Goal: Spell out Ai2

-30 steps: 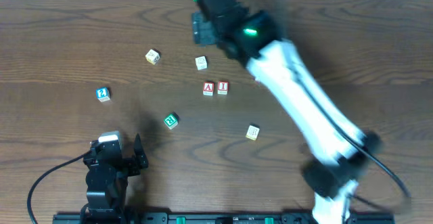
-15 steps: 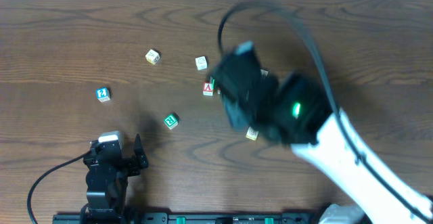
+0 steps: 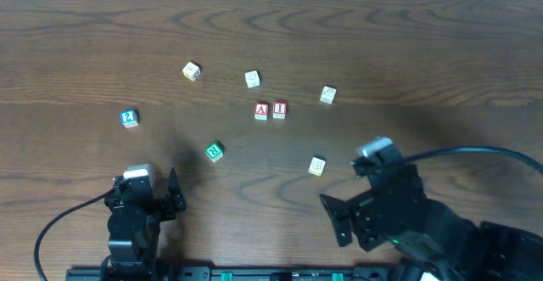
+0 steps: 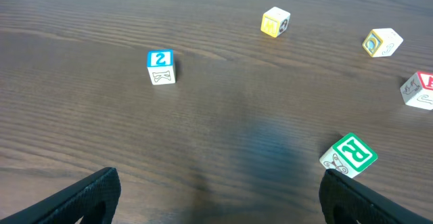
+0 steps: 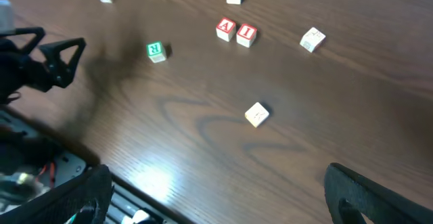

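1. Left claw (image 3: 175,193): sits at the near left of the worktop (image 3: 424,52), fingers spread wide, empty.
2. Right claw (image 3: 335,217): sits at the near right, likewise spread wide and empty, well apart from every block.
3. Red A block (image 3: 261,110) and red I block (image 3: 279,109): stand just beside each other around the middle of the worktop, A on the left, I on the right, letters facing up.
4. Blue 2 block (image 3: 129,118): lies alone at the left, well apart from the A and I pair, on the far side of the left claw.
5. Green R block (image 3: 214,151): lies between the 2 and the red pair, nearer than both, turned askew.
6. Yellow-faced block (image 3: 192,71) and white block (image 3: 252,79): lie on the far side of the red pair, to its left.
7. Far pale block (image 3: 328,95): lies right of the I, apart from it.
8. Near pale block (image 3: 316,166): lies near the right claw, not touching it.
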`<state>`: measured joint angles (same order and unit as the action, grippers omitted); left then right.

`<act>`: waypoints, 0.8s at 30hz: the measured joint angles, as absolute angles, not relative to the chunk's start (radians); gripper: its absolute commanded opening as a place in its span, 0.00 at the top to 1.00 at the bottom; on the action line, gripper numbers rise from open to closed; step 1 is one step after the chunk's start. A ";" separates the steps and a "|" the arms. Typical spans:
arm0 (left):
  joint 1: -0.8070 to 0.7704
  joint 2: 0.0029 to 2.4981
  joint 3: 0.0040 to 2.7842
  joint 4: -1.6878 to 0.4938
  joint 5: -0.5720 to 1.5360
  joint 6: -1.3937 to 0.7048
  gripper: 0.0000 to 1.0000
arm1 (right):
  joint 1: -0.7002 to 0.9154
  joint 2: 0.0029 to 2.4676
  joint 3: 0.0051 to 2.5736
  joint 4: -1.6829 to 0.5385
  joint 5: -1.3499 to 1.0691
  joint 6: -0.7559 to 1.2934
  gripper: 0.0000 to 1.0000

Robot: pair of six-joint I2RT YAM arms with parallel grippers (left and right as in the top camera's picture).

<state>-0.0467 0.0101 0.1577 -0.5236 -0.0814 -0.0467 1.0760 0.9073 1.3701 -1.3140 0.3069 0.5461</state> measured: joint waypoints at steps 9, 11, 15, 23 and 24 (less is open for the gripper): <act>-0.047 0.010 0.154 -0.445 0.214 -0.322 0.05 | 1.076 0.903 1.364 -1.327 0.283 0.549 0.01; -0.047 0.010 0.152 -0.427 0.276 -0.407 0.04 | 1.076 0.903 1.364 -1.326 0.283 0.548 0.01; -0.047 0.010 0.148 -0.297 0.339 -0.575 0.05 | 1.076 0.903 1.363 -1.304 0.289 0.548 0.01; -0.047 0.089 0.164 -0.222 0.254 -0.628 0.04 | 1.076 0.903 1.360 -1.209 0.393 0.548 0.01; -0.047 0.129 0.185 -0.236 0.228 -0.621 0.04 | 1.076 0.903 1.360 -1.196 0.408 0.548 0.01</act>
<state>-0.0467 0.1291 0.1848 -0.2363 0.2276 -0.6212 1.0763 0.9028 1.3602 -1.1965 0.4076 0.5484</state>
